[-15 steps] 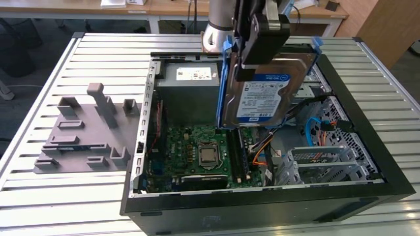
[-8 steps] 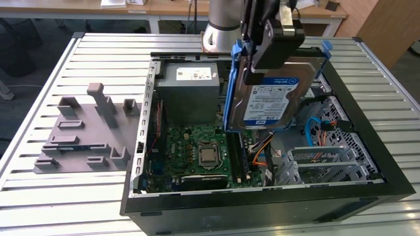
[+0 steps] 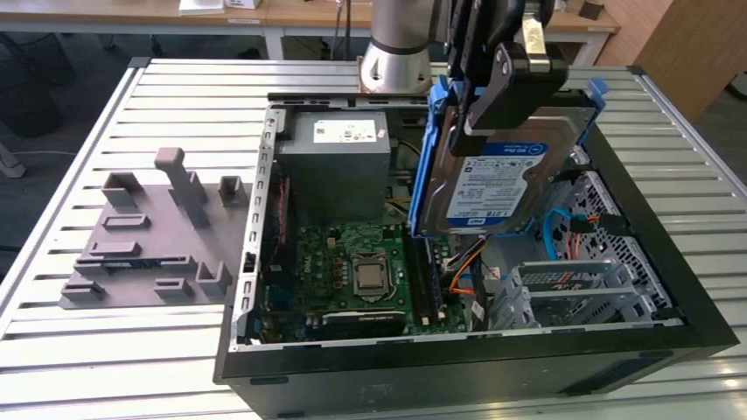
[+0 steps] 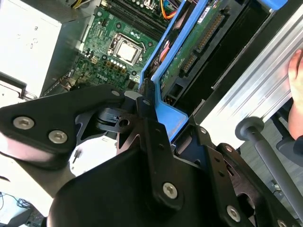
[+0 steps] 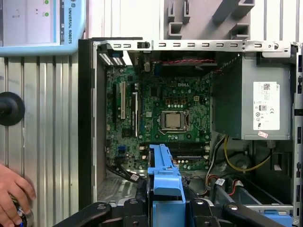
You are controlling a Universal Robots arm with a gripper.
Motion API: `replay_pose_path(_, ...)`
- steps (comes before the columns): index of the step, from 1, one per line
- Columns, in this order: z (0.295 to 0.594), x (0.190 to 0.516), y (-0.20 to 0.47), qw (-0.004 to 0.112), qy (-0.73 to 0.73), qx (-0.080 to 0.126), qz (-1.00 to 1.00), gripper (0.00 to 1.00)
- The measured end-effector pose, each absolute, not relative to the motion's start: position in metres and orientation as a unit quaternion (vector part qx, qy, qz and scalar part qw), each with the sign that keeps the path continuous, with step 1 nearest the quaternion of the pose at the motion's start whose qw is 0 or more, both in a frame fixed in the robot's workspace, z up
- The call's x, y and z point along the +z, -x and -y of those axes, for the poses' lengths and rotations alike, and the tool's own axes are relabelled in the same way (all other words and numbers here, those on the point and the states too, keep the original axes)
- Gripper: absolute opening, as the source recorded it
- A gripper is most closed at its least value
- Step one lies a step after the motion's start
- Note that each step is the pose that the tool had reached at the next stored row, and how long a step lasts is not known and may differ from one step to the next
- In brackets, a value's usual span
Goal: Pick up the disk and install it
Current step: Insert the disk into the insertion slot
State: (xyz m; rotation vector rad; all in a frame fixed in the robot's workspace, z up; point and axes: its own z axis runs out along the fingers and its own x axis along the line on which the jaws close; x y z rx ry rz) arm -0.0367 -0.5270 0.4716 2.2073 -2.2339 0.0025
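Exterior view: gripper holds disk above computer case.

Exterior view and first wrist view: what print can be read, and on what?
Blue-and-white label on the disk: large brand mark and capacity figure; fine print too small to read.
White label on the power supply: too small to read.
On the motherboard: small white brand mark.
On the teach pendant: brand lettering along its blue edge.

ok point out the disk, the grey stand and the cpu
disk (image 3: 496,188): exterior view, its label
grey stand (image 3: 164,241): exterior view, its flat base
cpu (image 5: 173,121): first wrist view, its metal lid
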Motion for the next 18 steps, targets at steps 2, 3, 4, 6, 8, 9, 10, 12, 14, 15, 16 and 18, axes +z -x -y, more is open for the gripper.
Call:
replay_pose_path(2, 0.529, 0.471, 0.036, 0.001, -0.703, 0.001, 0.711, 0.36)
replay_pose_path(3, 0.529, 0.471, 0.036, 0.001, -0.703, 0.001, 0.711, 0.36)
replay_pose_path(4, 0.530, 0.471, 0.036, 0.001, -0.703, 0.001, 0.711, 0.36)
replay_pose_path(6, 0.531, 0.470, 0.034, 0.000, -0.703, 0.001, 0.711, 0.36)
replay_pose_path(8, 0.532, 0.469, 0.032, 0.001, -0.703, 0.001, 0.711, 0.36)
replay_pose_path(9, 0.533, 0.469, 0.031, 0.001, -0.703, 0.001, 0.711, 0.36)
replay_pose_path(10, 0.534, 0.469, 0.030, 0.001, -0.703, 0.001, 0.711, 0.36)
replay_pose_path(12, 0.538, 0.468, 0.028, 0.001, -0.703, 0.001, 0.711, 0.36)
replay_pose_path(14, 0.541, 0.468, 0.027, 0.001, -0.703, 0.001, 0.711, 0.36)
replay_pose_path(15, 0.542, 0.467, 0.027, 0.001, -0.703, 0.001, 0.711, 0.36)
replay_pose_path(16, 0.544, 0.467, 0.026, 0.001, -0.703, 0.001, 0.711, 0.36)
replay_pose_path(18, 0.547, 0.466, 0.025, 0.001, -0.703, 0.001, 0.711, 0.36)
